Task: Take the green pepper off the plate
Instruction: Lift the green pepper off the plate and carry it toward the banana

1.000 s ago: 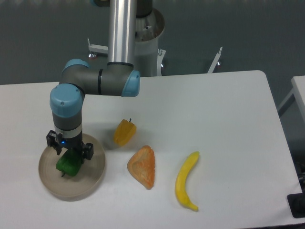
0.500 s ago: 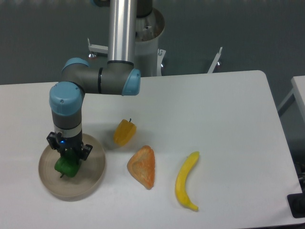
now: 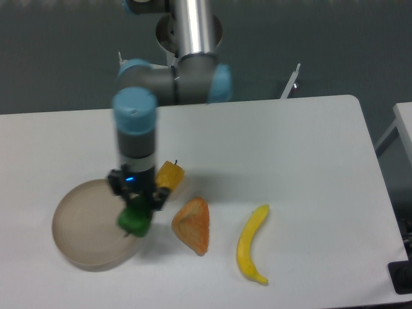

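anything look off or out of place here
Nothing stands out. The gripper holds the green pepper over the right rim of the plate; the image is blurred around the arm.

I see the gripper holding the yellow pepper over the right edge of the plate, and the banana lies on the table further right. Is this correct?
Not quite. The fixed camera view shows the gripper shut on the green pepper, not the yellow one. The yellow pepper lies on the table beside the arm. The rest holds: the held pepper is over the right edge of the plate, and the banana lies further right.
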